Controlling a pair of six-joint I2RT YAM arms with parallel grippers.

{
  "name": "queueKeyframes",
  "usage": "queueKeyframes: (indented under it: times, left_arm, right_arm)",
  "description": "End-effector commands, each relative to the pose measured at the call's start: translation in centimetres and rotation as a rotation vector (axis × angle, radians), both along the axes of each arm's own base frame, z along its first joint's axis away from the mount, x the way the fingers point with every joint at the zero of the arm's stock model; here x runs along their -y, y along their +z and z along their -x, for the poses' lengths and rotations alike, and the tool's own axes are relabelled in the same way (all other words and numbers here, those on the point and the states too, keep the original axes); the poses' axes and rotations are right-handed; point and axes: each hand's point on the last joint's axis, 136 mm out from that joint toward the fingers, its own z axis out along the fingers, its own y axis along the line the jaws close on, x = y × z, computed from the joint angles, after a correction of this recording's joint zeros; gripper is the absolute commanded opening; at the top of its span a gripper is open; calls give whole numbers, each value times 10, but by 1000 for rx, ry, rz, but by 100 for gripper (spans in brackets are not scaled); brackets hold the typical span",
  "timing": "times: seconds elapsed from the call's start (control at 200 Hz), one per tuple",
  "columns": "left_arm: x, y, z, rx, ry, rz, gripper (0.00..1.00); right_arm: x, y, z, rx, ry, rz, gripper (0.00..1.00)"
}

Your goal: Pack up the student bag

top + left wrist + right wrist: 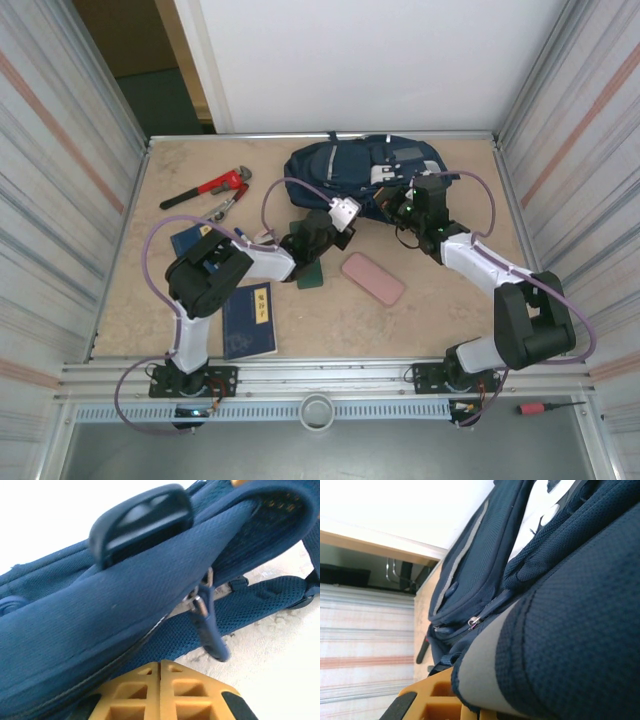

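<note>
On counter, left: wrench point(208, 190), notebooks point(250, 318) loose; pink case point(373, 278) mid, unpacked. Far centre: bag point(335, 165). Left tool point(160, 680) clenched by zipper point(207, 625), hold unclear; right tool point(451, 700) clenched on bag cloth. Judgement: opening stage, packing all ahead.

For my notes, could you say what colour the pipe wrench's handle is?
Red; pipe wrench clearest in top external view.
</note>
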Motion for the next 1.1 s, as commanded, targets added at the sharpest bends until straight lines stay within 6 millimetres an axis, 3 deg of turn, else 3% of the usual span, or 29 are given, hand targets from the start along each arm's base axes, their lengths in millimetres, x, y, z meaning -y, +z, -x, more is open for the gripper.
queueKeyframes:
  times: [0.0,0.1,0.311,0.471,0.927,1.092]
  left_arm:
    - [-4,28,2,41,-30,82,0]
    - [2,27,9,48,-83,79,0]
    - [10,26,17,113,-107,68,25]
    - [17,32,12,195,-101,61,32]
    - [23,35,-7,276,-41,37,33]
    - [25,43,-6,278,-49,74,20]
  right_arm:
    - [-1,37,1,125,33,-3,5]
    - [-4,40,0,125,43,-30,5]
    - [-13,58,-2,146,62,-92,5]
    - [-20,64,-3,154,72,-101,5]
    - [-29,57,-5,142,89,-114,5]
    - [-31,50,-5,129,90,-111,5]
